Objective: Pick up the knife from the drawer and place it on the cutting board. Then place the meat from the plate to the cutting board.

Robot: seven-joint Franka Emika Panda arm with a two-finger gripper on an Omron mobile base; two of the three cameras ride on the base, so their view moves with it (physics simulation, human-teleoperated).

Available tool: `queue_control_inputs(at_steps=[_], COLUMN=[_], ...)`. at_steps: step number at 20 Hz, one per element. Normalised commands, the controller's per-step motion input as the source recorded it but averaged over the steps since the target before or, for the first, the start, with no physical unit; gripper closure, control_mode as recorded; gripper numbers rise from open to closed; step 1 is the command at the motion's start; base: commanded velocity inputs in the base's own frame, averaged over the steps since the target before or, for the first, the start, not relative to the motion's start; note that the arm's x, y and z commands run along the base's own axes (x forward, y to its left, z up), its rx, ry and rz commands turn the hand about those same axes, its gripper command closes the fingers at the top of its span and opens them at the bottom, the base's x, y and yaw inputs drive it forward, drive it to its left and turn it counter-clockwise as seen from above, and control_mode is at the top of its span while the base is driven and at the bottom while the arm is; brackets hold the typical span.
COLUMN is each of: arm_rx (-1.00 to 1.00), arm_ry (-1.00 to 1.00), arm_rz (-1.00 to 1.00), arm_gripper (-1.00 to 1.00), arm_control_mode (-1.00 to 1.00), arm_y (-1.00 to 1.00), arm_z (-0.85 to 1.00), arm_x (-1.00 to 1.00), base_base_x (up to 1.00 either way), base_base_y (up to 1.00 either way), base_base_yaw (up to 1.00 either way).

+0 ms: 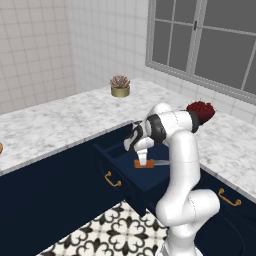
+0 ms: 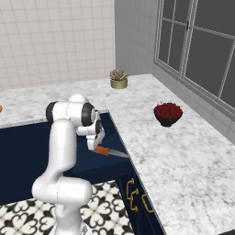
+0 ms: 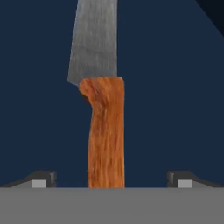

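My claw (image 3: 107, 181) hung wide open inside the drawer (image 1: 145, 177) | knife (image 3: 103, 113) directly beneath, handle between fingertips (image 3: 43, 178), long axis crossing my closing line

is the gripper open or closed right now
Open. In the hand view the fingertips stand wide apart, clear of the knife handle on both sides; gripper.

The gripper (image 3: 112, 180) hangs inside the pulled-out drawer (image 1: 131, 172), its fingertips (image 3: 42, 178) well apart on either side of the knife (image 3: 104, 109) handle; the knife lies flat on the drawer floor directly beneath it, blade pointing away; beyond, on the counter (image 2: 183, 151), sit a bowl (image 2: 167, 114) and, farther back, a potted plant (image 2: 119, 78).
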Motion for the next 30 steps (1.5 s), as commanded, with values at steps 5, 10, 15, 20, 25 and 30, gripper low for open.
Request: queue_control_inputs(at_steps=[5, 10, 15, 20, 25, 30], arm_rx=[0.0, 0.0, 0.0, 0.0, 0.0, 0.0], arm_ry=[0.05, 0.06, 0.04, 0.04, 0.0, -0.01], arm_rz=[0.0, 0.0, 0.0, 0.0, 0.0, 0.0], arm_gripper=[-1.0, -1.0, -1.0, 1.0, 1.0, 1.0], arm_control_mode=[-1.0, -1.0, -1.0, -1.0, -1.0, -1.0], arm_y=[-0.03, 0.0, 0.0, 0.0, 0.0, 0.0], arm_z=[-0.29, -0.33, -0.33, -0.38, -0.32, -0.07], arm_x=[0.35, 0.2, 0.01, -0.07, -0.38, -0.61], base_base_x=[0.0, 0.0, 0.0, 0.0, 0.0, 0.0], base_base_y=[0.0, 0.0, 0.0, 0.0, 0.0, 0.0], base_base_yaw=[0.0, 0.0, 0.0, 0.0, 0.0, 0.0])
